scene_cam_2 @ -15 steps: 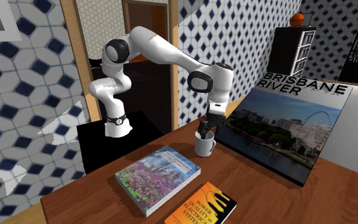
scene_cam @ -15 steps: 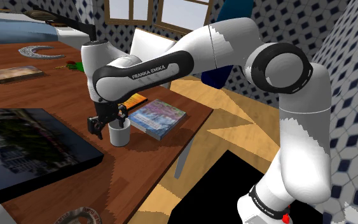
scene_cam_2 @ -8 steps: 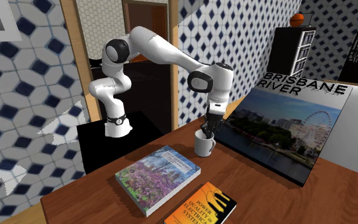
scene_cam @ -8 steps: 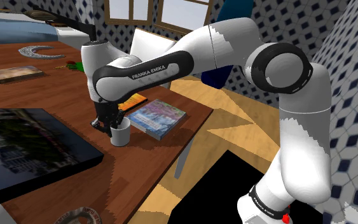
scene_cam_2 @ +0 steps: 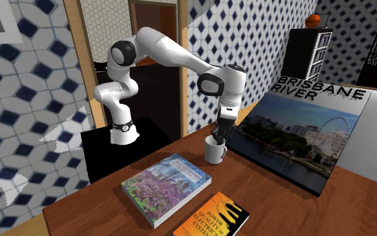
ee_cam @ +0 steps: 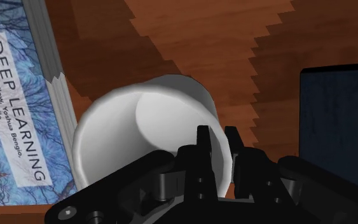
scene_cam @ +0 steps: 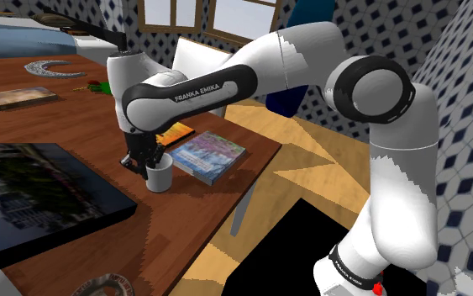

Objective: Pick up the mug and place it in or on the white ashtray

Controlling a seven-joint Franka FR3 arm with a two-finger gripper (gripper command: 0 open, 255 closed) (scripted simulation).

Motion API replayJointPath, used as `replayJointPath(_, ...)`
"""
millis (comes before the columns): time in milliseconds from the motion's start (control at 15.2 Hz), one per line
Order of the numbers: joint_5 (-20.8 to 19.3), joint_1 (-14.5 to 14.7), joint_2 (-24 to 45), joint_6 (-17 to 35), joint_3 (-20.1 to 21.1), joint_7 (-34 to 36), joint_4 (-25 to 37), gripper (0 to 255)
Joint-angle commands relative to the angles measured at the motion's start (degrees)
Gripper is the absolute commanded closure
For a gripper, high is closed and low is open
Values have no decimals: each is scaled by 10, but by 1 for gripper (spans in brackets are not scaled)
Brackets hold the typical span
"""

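A reddish-brown wooden tabletop is seen carrying several things. Over it the white arm with dark joints is stretched from the stand, and its wrist is turned downward.

A large flat picture book lettered "BRISBANE RIVER", with a river scene and a big wheel on its cover, is laid along the tabletop's edge nearest the stand. A thick paperback with a blue and purple cover, titled "DEEP LEARNING", is placed flat at the tabletop's corner next to that edge. Just beyond it a thinner orange and yellow book is found. A round greyish ashtray with a patterned rim is cut off by the shoulder view's lower edge, on the tabletop near its edge and well apart from the mug.

The plain white cylindrical mug is set upright close to the edge nearest the stand, between the large picture book and the paperback, and it appears to rest on the wood.

The all-black gripper is lowered onto the mug's rim. Its fingers are pressed together on the mug's wall, one inside the cup and one outside.
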Motion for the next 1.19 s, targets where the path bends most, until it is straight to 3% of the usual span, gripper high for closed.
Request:
replayJointPath(0, 2, 0, -4, -12, 1, -2, 8, 255)
replayJointPath(1122, 16, 2, -34, -121, 8, -14, 90, 255)
